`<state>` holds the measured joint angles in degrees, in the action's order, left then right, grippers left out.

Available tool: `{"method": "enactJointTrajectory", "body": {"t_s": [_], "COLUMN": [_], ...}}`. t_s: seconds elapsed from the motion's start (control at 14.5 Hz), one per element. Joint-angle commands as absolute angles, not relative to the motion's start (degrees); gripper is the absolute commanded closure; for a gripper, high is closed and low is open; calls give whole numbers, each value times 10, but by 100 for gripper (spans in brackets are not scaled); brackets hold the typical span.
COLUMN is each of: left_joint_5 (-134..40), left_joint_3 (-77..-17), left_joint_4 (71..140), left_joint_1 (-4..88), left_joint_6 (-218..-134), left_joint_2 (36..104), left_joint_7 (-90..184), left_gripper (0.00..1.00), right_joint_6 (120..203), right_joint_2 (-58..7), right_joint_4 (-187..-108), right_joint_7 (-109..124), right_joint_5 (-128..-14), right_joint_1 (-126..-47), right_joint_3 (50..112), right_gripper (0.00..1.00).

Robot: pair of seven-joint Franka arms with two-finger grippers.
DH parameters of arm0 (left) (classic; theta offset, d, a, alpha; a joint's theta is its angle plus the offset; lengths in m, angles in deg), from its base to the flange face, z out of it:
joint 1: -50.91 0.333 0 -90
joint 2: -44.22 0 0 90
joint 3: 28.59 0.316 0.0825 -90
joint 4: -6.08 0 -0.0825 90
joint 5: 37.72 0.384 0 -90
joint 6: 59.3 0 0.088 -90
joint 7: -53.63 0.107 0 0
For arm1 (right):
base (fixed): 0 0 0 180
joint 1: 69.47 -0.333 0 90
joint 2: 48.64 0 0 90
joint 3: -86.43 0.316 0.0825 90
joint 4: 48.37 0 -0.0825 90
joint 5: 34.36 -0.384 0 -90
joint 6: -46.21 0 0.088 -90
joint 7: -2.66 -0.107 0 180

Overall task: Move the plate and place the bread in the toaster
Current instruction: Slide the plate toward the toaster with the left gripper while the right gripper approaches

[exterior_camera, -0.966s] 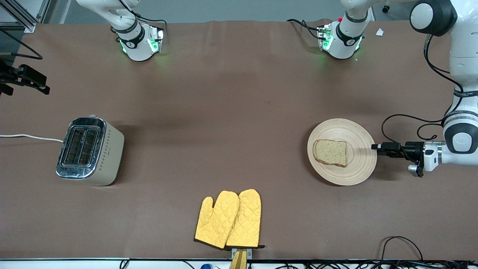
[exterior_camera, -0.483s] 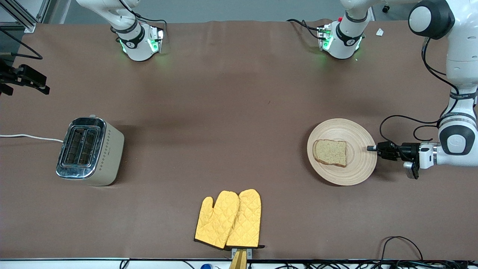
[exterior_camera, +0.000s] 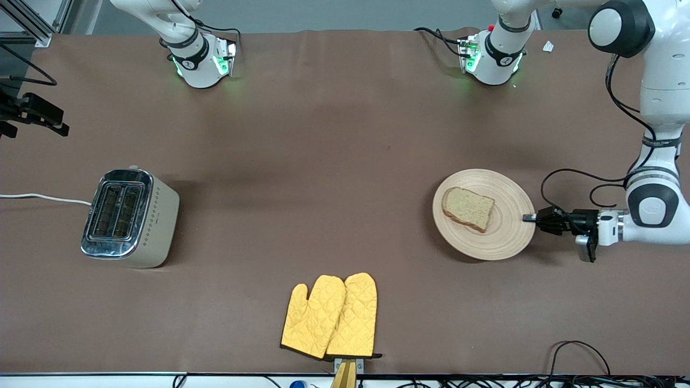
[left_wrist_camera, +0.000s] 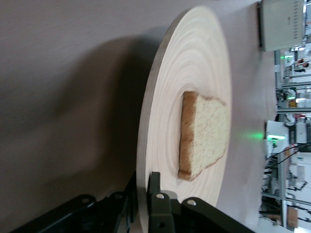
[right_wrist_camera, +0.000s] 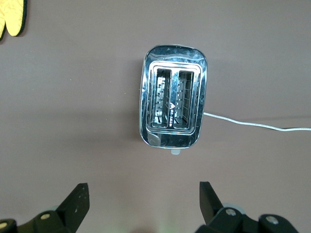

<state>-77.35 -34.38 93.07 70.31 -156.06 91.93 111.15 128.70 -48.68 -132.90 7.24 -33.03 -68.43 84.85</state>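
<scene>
Plate (exterior_camera: 498, 237), pale ringed wood, stiff and light, is sitting at the left arm's end of the counter (exterior_camera: 323, 161) with the left gripper (exterior_camera: 531, 218) pinching its rim, a sound hold. Bread (exterior_camera: 468, 208) is lying loose on it and may slide. Right gripper (right_wrist_camera: 143, 206) is hanging wide over the toaster (exterior_camera: 129, 218).

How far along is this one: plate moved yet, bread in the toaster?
Done: the left gripper has closed on the rim of the plate, which looks lifted off the table in the left wrist view. In hand: carrying the plate with the bread on it. Left: the toaster slots are empty; the right gripper hangs open over it.
</scene>
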Motion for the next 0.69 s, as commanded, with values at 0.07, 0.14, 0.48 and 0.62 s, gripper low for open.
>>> {"method": "enactJointTrajectory", "body": {"t_s": [0.07, 0.14, 0.48, 0.62], "left_joint_5": [-812, -831, -923, -976], "left_joint_3": [-432, -443, -450, -449], "left_joint_4": [925, 924, 921, 920], "left_joint_1": [699, 691, 565, 496], "left_joint_6": [-1564, -1569, -1675, -1750], "left_joint_2": [919, 919, 922, 926], "left_joint_7": [986, 953, 877, 858], "left_gripper": [100, 100, 100, 100], "right_joint_6": [1283, 1286, 1335, 1375], "right_joint_2": [-484, -483, -445, -440], "right_joint_4": [-1323, -1325, -1347, -1382], "right_joint_7": [74, 76, 51, 4], "right_joint_5": [-342, -343, -353, -354], "right_joint_1": [-681, -681, -702, -716], "right_joint_3": [854, 854, 855, 855], "right_gripper": [0, 0, 0, 0]}}
